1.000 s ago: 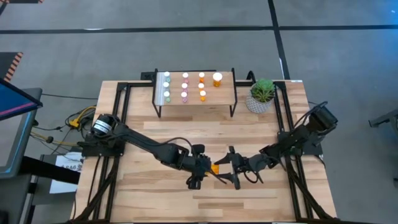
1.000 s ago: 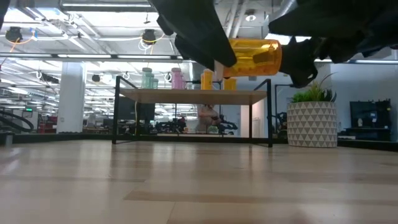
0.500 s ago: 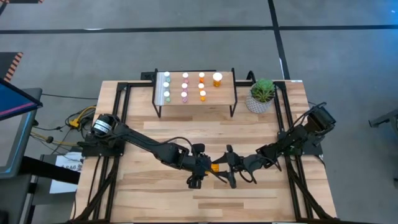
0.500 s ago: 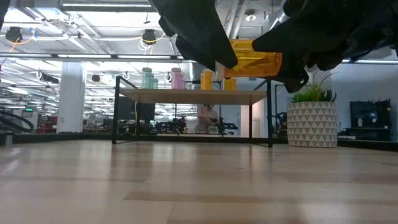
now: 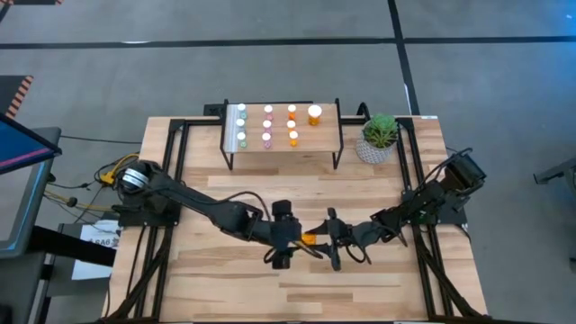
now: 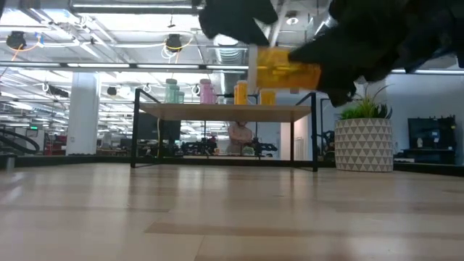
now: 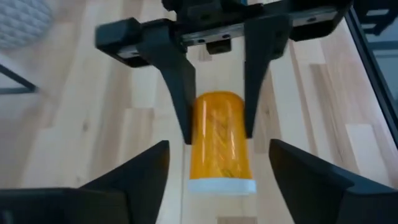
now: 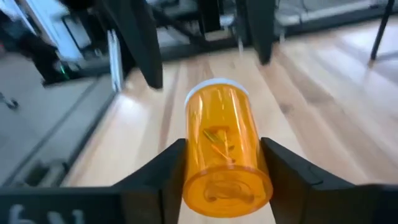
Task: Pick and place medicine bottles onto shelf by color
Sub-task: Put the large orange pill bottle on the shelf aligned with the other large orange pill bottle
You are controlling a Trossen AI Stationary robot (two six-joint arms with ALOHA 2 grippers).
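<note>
Table (image 5: 360,288): the wooden top fills the middle of the high view, and both arms reach in to meet just below its centre, clear of everything else, which looks like a spot chosen for passing a bottle across.
Shelf (image 5: 326,136): sits at the upper middle of the high view, with small green, pink and orange bottles standing in colour columns and one larger orange bottle at its right end; judging by that order, a second large orange one belongs beside it.
Plant (image 5: 379,135): stands just right of the shelf, well apart from the arms.
Left gripper (image 7: 219,163): in the lower middle of the high view; its fingers are spread wide on either side of the bottle's cap end without touching it, so it no longer carries the load.
Right gripper (image 8: 225,163): faces the left one; its fingers are closed on the bottle's base end, so it bears the weight.
Large orange bottle (image 6: 286,68): lies sideways in the air between the two grippers, above the table, white cap toward the left arm; the right arm likely holds it because it sits nearer the shelf's right end.
</note>
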